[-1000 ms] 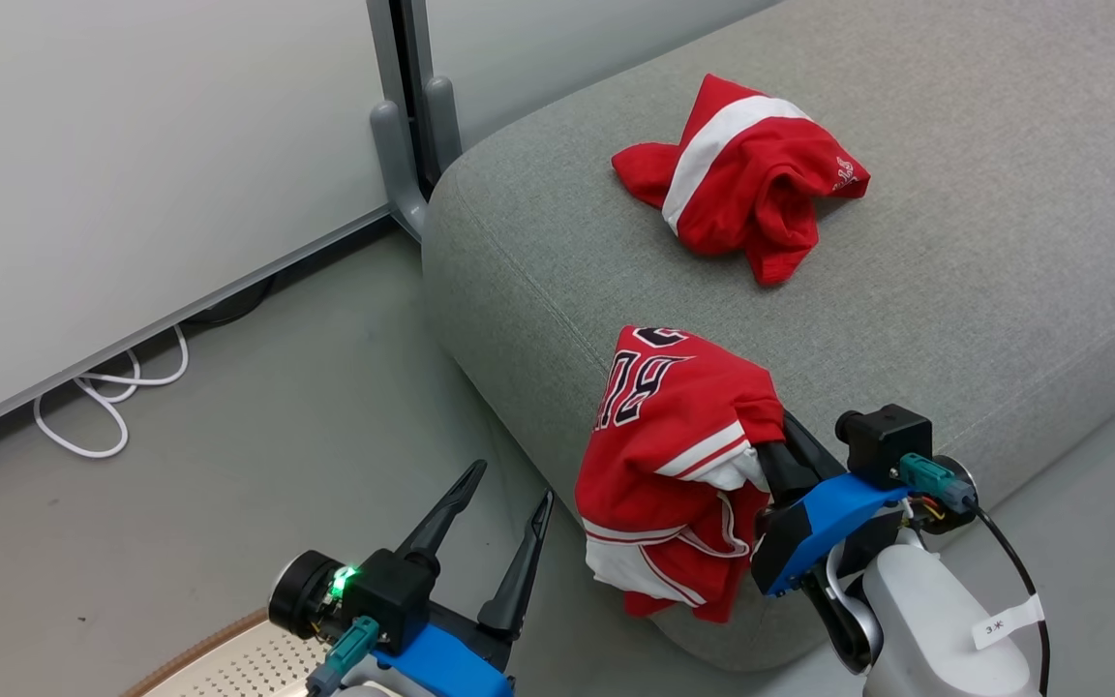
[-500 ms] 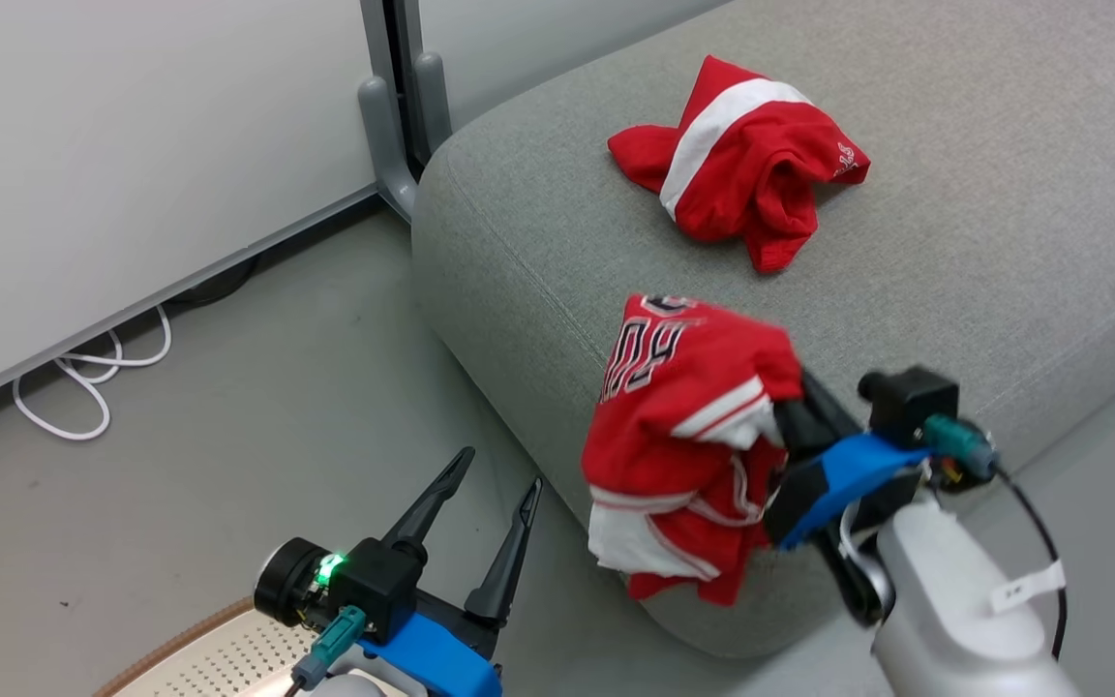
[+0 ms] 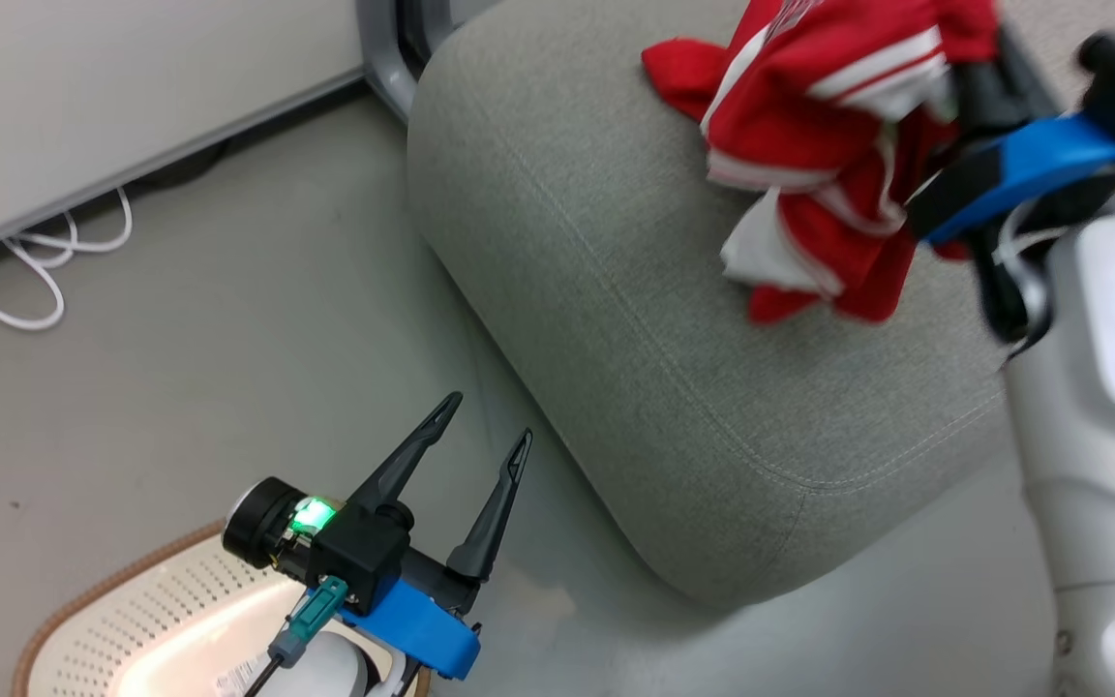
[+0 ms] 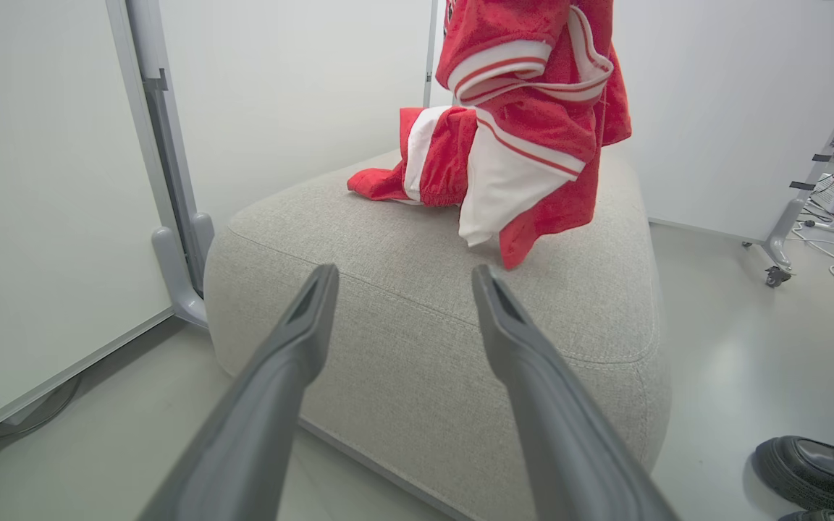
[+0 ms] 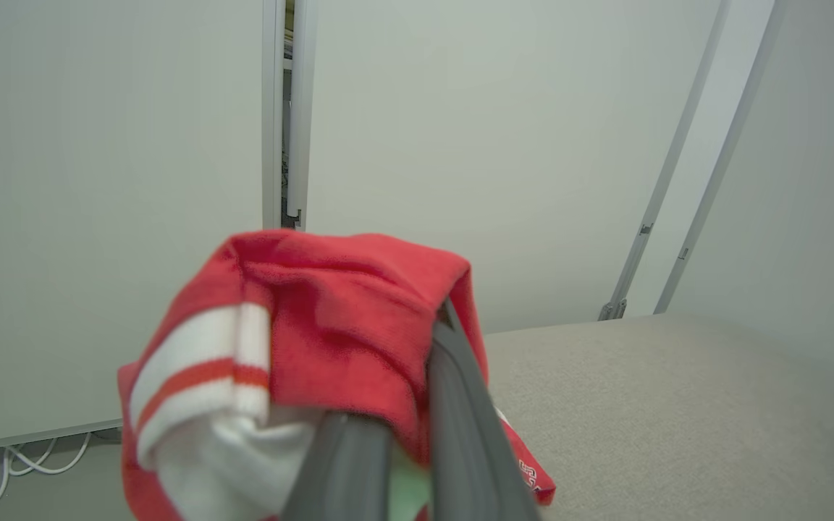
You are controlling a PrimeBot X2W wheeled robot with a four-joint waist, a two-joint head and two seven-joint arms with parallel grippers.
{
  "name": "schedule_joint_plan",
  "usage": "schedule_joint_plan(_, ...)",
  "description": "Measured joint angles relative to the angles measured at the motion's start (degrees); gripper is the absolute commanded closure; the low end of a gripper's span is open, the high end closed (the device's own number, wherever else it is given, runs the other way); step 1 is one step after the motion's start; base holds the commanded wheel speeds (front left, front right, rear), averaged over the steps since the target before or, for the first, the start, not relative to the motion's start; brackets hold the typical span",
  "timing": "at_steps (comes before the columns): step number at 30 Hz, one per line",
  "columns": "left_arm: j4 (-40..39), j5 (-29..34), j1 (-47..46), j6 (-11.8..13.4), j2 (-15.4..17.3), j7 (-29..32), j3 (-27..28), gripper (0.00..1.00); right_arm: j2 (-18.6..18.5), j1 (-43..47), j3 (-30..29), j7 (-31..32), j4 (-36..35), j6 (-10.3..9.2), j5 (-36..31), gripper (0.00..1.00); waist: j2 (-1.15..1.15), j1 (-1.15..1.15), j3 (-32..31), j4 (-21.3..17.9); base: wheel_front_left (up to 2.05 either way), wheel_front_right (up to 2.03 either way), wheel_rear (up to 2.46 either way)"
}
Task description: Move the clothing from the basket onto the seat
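Note:
My right gripper (image 3: 969, 92) is shut on a red jersey (image 3: 828, 145) with white stripes, and the bundle hangs just above the grey seat (image 3: 635, 290). In the right wrist view the fingers (image 5: 460, 405) pinch the red cloth (image 5: 330, 325). Behind it a second red garment (image 4: 417, 163) with a white band lies on the seat (image 4: 424, 311). The held jersey (image 4: 533, 108) dangles over that cushion's top. My left gripper (image 3: 487, 421) stands open and holds nothing, low over the floor beside the cream basket (image 3: 132, 620), and points at the seat's near corner.
White wall panels with a grey post foot (image 3: 383, 58) stand behind the seat. A white cable (image 3: 35, 261) loops on the floor at the left. A person's black shoe (image 4: 808, 470) is at the seat's right, with a wheeled stand (image 4: 779, 246) further back.
The head camera has tipped down and shifted. My right gripper has carried the jersey higher and further over the seat's top. The left gripper has stayed open beside the basket.

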Motion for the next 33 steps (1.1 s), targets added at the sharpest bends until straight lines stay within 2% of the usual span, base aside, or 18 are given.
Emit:
schedule_joint_plan(6, -4.11, 2.1, -2.5, 0.0, 2.38, 0.0, -0.8, 0.0, -4.24, -6.28, -6.75, 2.35, -3.07, 0.0, 0.21, 1.0, 0.0, 0.01, 6.35, 1.16, 0.0, 0.0, 0.0)
schedule_joint_plan(11, -6.46, 3.16, -3.44, 0.0, 4.79, 0.0, -1.77, 0.0, -6.83, -6.76, -13.28, 1.65, -2.49, 0.0, -0.67, 1.0, 0.0, 0.01, 11.62, 2.53, 0.0, 0.0, 0.0)
schedule_joint_plan(19, -10.81, 4.64, -5.03, 0.0, 9.15, 0.0, -1.07, 0.0, -5.89, -5.87, -19.31, -1.63, 3.16, 0.0, -0.34, 1.0, 0.0, 0.01, 18.87, 4.8, 0.0, 0.0, 0.0)
schedule_joint_plan(26, -12.68, 6.09, -5.61, 0.0, 10.39, 0.0, -1.38, 0.0, -4.68, -5.82, -22.46, -4.12, 10.49, 0.0, -3.04, 1.0, 0.0, 0.01, 22.84, 6.29, 0.0, 0.0, 0.0)
schedule_joint_plan(33, -12.95, 6.09, -5.6, 0.37, 10.61, 0.0, -1.53, 0.0, -4.31, -5.56, -24.8, -5.17, 15.43, 0.0, -6.05, 1.0, 0.01, 0.0, 23.47, 6.84, 0.0, 0.0, 0.0)
